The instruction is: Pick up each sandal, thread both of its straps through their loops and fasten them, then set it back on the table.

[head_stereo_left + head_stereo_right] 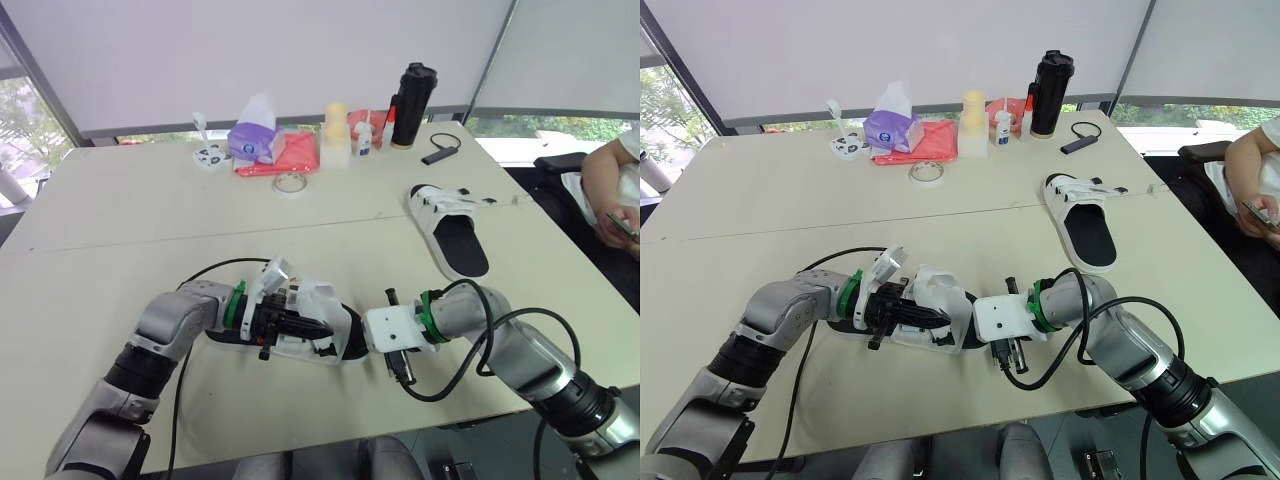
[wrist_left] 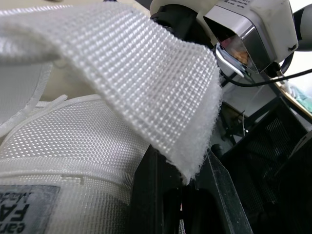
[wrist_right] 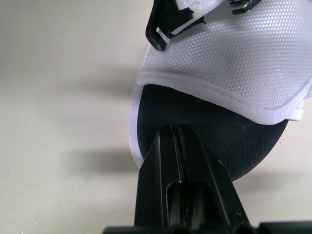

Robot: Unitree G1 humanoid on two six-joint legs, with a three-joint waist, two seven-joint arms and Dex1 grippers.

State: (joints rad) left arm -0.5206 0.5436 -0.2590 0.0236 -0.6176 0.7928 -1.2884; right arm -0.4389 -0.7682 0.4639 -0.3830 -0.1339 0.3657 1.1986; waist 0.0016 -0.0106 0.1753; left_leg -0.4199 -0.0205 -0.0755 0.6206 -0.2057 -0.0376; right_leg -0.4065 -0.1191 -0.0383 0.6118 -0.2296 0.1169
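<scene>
The near sandal [image 1: 322, 300] sits low at the counter [image 1: 150, 220], well to the robot's side of the black bottle [image 1: 412, 105], with both arms on it. The second sandal [image 1: 455, 232] lies between it and the bottle, and its straps look undone.

The right tool [image 3: 174, 134] is closed, its tips pressed together on the black footbed at the sole's rim. The left tool [image 1: 315, 327] reaches over the white upper, and the strap [image 2: 146, 83] it holds runs right across its camera.

That is where trouble could start. The right tool's contact is thin and sits at the very edge, so a tug on the strap could make the sandal pivot or skid out from under it. The strap's fuzzy free end droops. It may miss the black loop [image 3: 161, 34] or stick to the upper too early. The two tools are also working very close together, and a clash looks possible.

Several things are hard to read:
- It is not clear whether the sole lies flat or is tipped up.
- The held strap blocks the left wrist view's sight of the loop.
- The sandal's other strap cannot be picked out.
</scene>
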